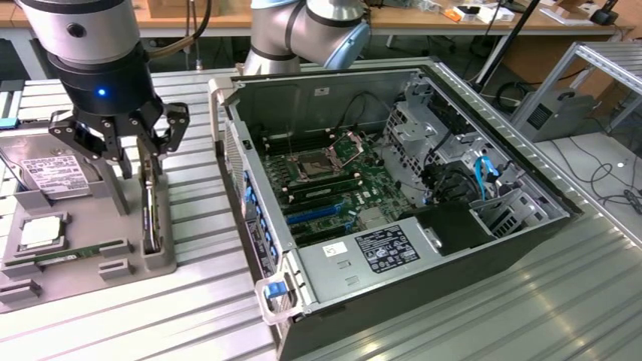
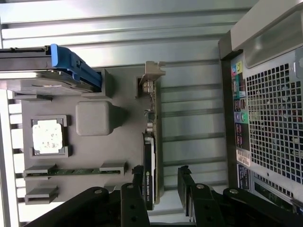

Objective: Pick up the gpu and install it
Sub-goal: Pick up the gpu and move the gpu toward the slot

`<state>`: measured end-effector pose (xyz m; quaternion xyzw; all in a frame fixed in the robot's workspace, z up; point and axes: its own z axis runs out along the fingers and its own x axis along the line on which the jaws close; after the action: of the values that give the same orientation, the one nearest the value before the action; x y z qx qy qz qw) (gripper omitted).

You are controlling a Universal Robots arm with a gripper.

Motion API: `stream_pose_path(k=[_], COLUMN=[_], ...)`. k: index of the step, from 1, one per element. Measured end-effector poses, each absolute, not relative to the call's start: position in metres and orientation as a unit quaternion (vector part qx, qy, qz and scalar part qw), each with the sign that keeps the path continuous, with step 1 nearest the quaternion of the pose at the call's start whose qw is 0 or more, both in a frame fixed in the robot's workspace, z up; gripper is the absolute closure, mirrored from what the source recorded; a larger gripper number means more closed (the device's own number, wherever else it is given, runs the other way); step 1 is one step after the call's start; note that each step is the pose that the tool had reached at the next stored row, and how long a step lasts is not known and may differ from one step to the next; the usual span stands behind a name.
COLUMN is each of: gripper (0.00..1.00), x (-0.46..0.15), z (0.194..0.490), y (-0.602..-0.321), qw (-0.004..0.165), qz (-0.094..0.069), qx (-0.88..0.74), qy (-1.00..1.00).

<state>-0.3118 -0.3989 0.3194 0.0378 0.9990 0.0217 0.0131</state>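
My gripper (image 2: 161,174) part open, jaws astride gpu (image 2: 149,161), not clamped on it. Gpu stands on edge in slot of grey holder tray (image 1: 89,222), on worktop (image 1: 210,301) beside open computer case (image 1: 301,90)

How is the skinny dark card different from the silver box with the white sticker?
The gpu stands on its thin edge; the hard drive shows its broad labelled face. The gpu is dark and slim; the hard drive is silvery and boxy. Both sit in the gray holder.
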Motion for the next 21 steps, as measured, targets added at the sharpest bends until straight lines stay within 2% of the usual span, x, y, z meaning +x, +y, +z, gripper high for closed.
stream_pose_path(k=[21], gripper=[0.58], x=[-0.316], z=[0.309], y=[-0.399], qw=[0.013], qz=[0.022], qx=[0.038], qy=[0.999])
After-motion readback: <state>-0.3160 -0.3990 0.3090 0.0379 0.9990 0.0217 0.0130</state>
